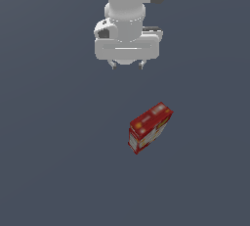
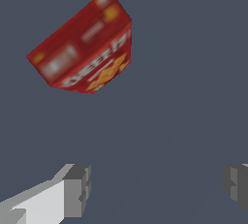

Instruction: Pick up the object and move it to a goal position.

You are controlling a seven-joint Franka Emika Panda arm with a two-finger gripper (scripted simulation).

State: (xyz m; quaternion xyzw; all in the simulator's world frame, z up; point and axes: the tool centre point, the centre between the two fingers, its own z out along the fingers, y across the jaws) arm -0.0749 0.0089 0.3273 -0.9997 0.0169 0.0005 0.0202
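Hanging above the box, nothing in my grip.
My gripper (image 1: pixel 127 65) is gaping wide and empty; the red box (image 1: pixel 150 127) is sitting apart on the grey floor (image 1: pixel 53 161), turned askew.

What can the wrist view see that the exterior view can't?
Only the wrist view shows the two grey fingertips up close, spread wide with bare floor between them, and the yellow-orange print on the red carton. Only the exterior view shows the white arm and the whole gripper hanging above and away from the carton. Both show the carton lying untouched on the dark floor.
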